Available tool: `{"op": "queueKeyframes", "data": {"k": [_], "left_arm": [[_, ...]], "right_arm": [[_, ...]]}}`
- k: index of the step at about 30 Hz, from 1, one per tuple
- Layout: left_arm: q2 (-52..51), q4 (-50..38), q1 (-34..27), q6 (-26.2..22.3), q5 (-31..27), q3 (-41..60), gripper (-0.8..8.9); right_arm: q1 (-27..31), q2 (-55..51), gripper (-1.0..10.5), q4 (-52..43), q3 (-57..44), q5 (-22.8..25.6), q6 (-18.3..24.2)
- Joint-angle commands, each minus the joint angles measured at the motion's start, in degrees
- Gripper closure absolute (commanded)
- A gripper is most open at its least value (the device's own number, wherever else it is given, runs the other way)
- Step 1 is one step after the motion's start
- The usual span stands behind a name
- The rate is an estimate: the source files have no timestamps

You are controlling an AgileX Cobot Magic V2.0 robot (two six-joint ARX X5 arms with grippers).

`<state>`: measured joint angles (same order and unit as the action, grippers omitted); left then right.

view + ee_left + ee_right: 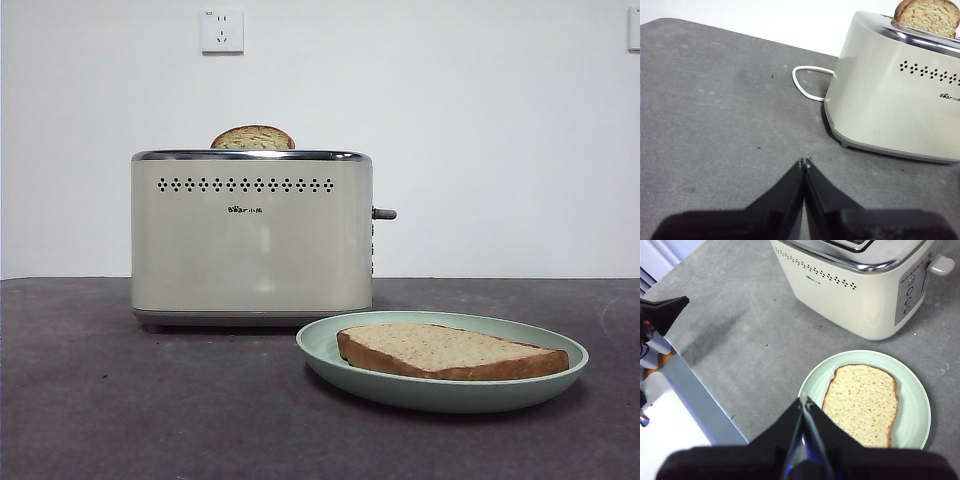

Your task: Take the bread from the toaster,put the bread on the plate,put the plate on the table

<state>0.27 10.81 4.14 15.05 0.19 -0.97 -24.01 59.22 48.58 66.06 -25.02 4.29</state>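
The bread (450, 350) lies flat on the mint-green plate (330, 355), which rests on the dark table (100, 400) in front of the toaster's right end. It also shows in the right wrist view on the plate (862, 402). The cream toaster (250, 240) stands behind, with a second, smaller domed slice (252, 138) poking from its slot; that slice shows in the left wrist view (927, 17). My left gripper (804, 162) is shut and empty above bare table left of the toaster (890, 100). My right gripper (804, 400) is shut and empty above the plate's (917, 405) near edge.
A white power cord (807, 87) loops on the table behind the toaster's left end. The toaster's grey lever (384, 213) sticks out on its right side. The table's front edge and robot base parts (660, 340) show in the right wrist view.
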Motion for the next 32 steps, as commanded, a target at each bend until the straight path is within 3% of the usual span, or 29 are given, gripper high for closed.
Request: {"op": "queueKeyframes", "data": {"k": [1,5,8,10,17,21,24,29,32], "left_arm": [[-0.15,-0.28,-0.13,-0.20,-0.04,0.79,8.17],[-0.15,-0.28,-0.13,-0.20,-0.04,0.79,8.17],[-0.15,-0.28,-0.13,-0.20,-0.04,0.79,8.17],[-0.15,-0.28,-0.13,-0.20,-0.04,0.79,8.17],[-0.15,-0.28,-0.13,-0.20,-0.04,0.79,8.17],[-0.15,-0.28,-0.13,-0.20,-0.04,0.79,8.17],[-0.15,-0.28,-0.13,-0.20,-0.04,0.79,8.17],[-0.15,-0.28,-0.13,-0.22,-0.04,0.79,8.17],[-0.15,-0.28,-0.13,-0.20,-0.07,0.79,8.17]], "right_arm": [[-0.04,-0.04,9.5,-0.11,-0.26,-0.13,-0.37],[-0.02,-0.04,9.5,-0.20,-0.26,-0.09,0.26],[0.74,0.11,9.5,-0.79,-0.33,2.67,7.65],[2.89,0.57,9.5,-4.72,-1.11,5.51,9.16],[14.60,-4.81,9.5,-25.14,-15.06,5.90,-2.64],[21.29,-12.72,9.5,-34.99,-28.89,6.27,-3.80],[25.31,-21.27,9.5,-40.87,-40.09,9.84,-4.37],[27.06,-36.04,9.5,-42.82,-54.21,22.51,-7.63],[27.06,-44.04,9.5,-43.43,-59.89,24.33,-7.87]]}}
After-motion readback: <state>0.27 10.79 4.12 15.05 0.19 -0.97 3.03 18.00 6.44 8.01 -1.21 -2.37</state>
